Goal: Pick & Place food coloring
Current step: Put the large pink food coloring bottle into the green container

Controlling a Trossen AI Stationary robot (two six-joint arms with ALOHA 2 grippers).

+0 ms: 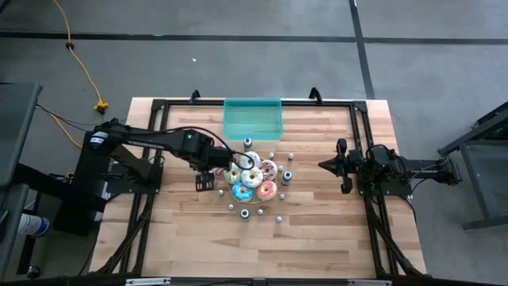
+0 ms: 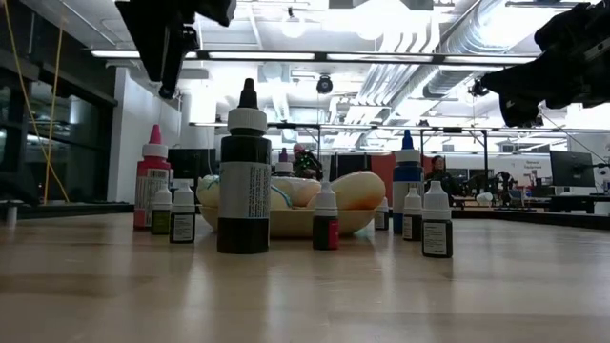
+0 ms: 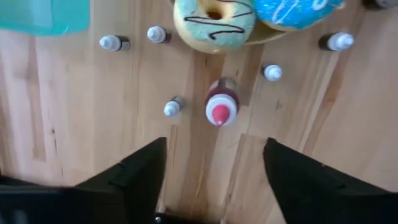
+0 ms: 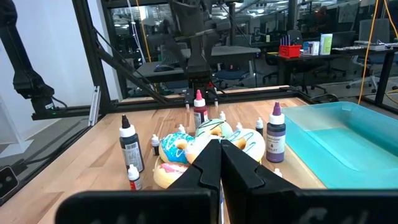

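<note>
We see the left gripper (image 3: 214,171) poised above the table (image 1: 317,230), its jaws spread wide and holding nothing. Directly below stands a red-capped food coloring bottle (image 3: 221,106), upright beside the plate of donuts (image 1: 254,181). More small bottles ring the plate, one black-capped bottle (image 2: 245,171) nearest the low camera. The teal tray (image 1: 252,119) sits at the far edge. The right gripper (image 4: 219,163) waits well apart, its fingers pressed together.
</note>
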